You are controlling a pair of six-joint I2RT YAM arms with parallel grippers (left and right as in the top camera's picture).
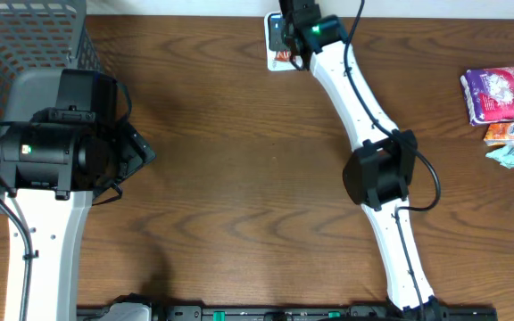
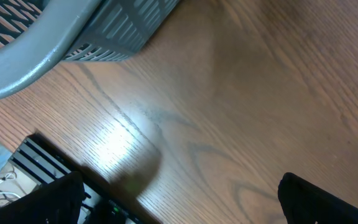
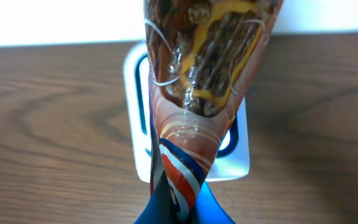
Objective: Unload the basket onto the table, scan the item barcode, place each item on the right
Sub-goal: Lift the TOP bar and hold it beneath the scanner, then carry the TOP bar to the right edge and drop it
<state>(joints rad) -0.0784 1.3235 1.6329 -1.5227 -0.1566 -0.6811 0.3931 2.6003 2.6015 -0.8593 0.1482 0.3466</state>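
While right claw (image 1: pixel 284 40) grips the packet (image 3: pixel 207 62) — scanner (image 3: pixel 238 167) sits beneath.

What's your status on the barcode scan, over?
Left pincer open, empty, beside basket. Right pincer shut on snack packet, held over the white scanner. Nothing between them; other packets far right.
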